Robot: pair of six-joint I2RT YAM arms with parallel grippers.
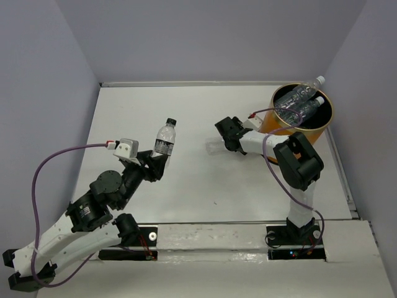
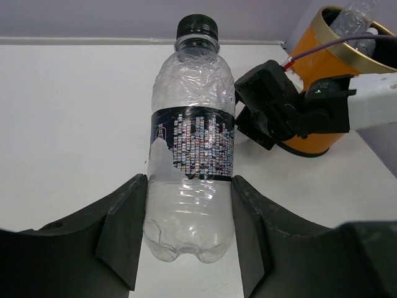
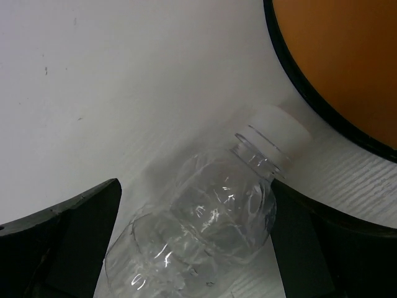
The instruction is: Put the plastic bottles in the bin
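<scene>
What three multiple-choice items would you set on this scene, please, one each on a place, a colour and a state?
1. Where does the orange bin stand on the table?
A. far right
B. near left corner
C. centre, between the arms

2. What colour is the cap of the labelled bottle in the left jaws?
A. white
B. black
C. red

3. How is the white-capped bottle at the right jaws?
A. standing upright
B. lying on the table between open jaws
C. lifted over the bin

Answers:
1 A: the top view shows it at the far right, by the wall.
2 B: the left wrist view shows a black cap.
3 B: the right wrist view shows it on its side, with the jaws apart on either side.
</scene>
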